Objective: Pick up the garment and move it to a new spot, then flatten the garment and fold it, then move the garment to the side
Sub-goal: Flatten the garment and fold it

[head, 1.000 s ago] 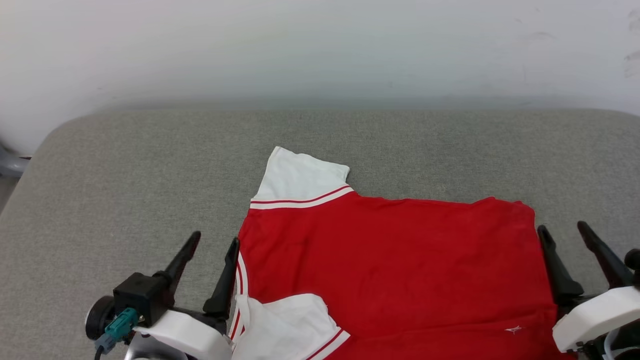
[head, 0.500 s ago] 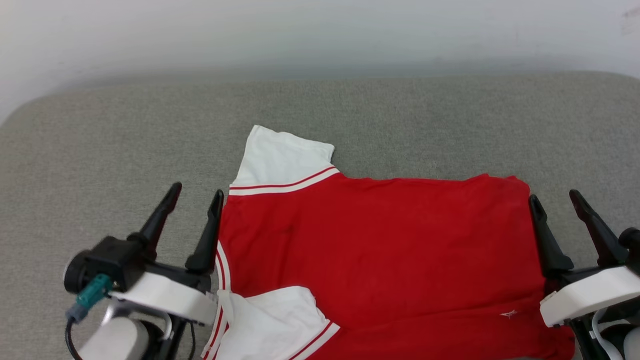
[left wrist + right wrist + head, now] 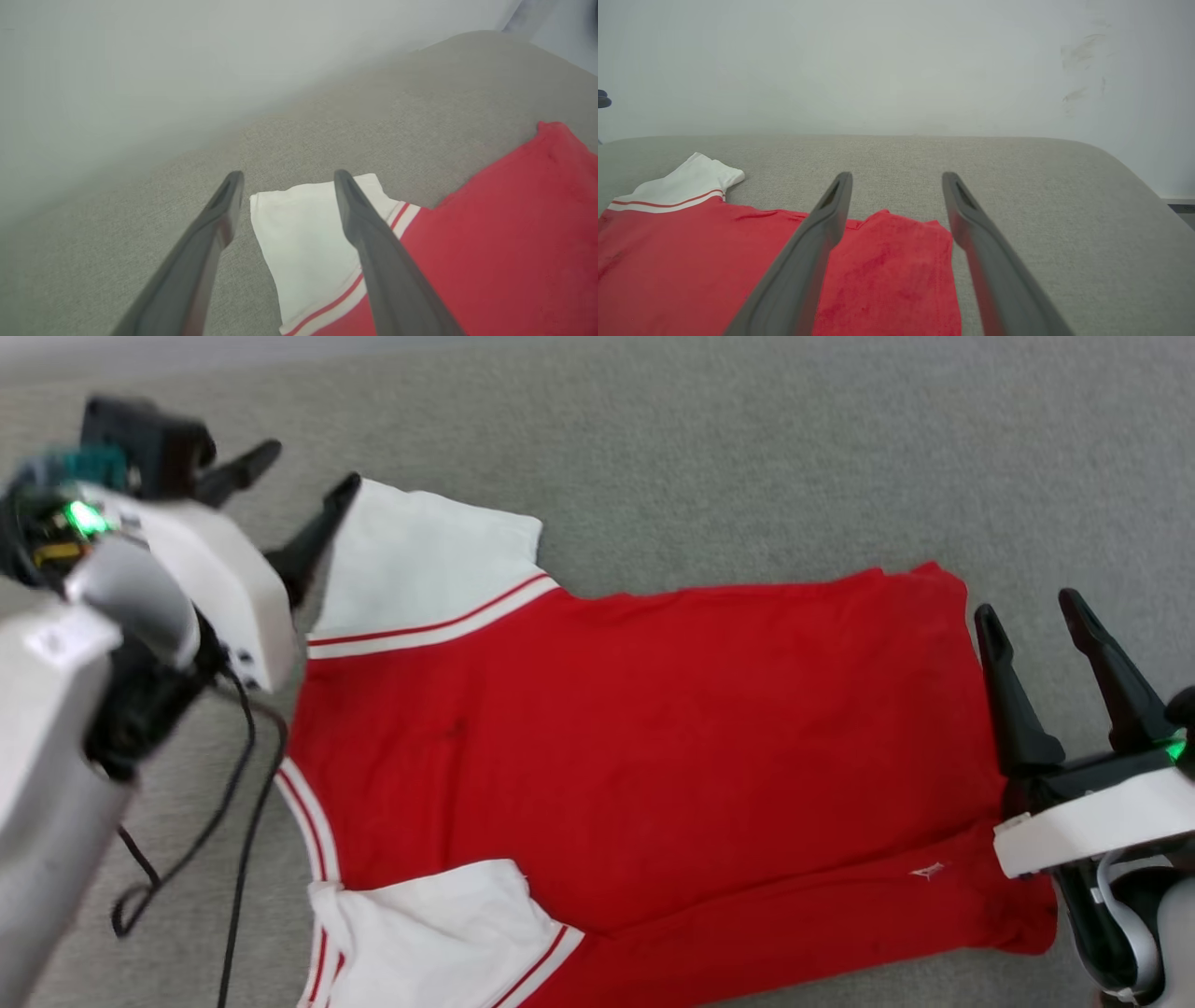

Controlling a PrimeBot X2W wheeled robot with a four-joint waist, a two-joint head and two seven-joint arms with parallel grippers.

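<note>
Garment: a red tee with white short sleeves, spread out on the grey padded surface. Its collar end points left and its bottom edge points right. A plain red face is up.
Far sleeve: white, lying flat and pointing away toward the far left, with red-and-white striped trim where it joins the red body.
Near sleeve: white, folded in over the red body at the near left, with the same striped trim along its edge.
Bottom edge: runs near to far on the right side. The near right corner is a little rumpled, and a small white mark sits just inside it.
Left gripper: wide open and holding nothing, at the far left corner of the garment. In the left wrist view the corner of the far sleeve shows between its two fingers. Whether either finger touches the cloth I cannot tell.
Right gripper: wide open and holding nothing, just beside the bottom edge on the right. In the right wrist view the far right corner of the red cloth lies between its fingers.
Cable: black, hanging in a loop from the left arm over the grey surface, left of the collar end.
Wall: pale, behind the far edge of the grey surface.
</note>
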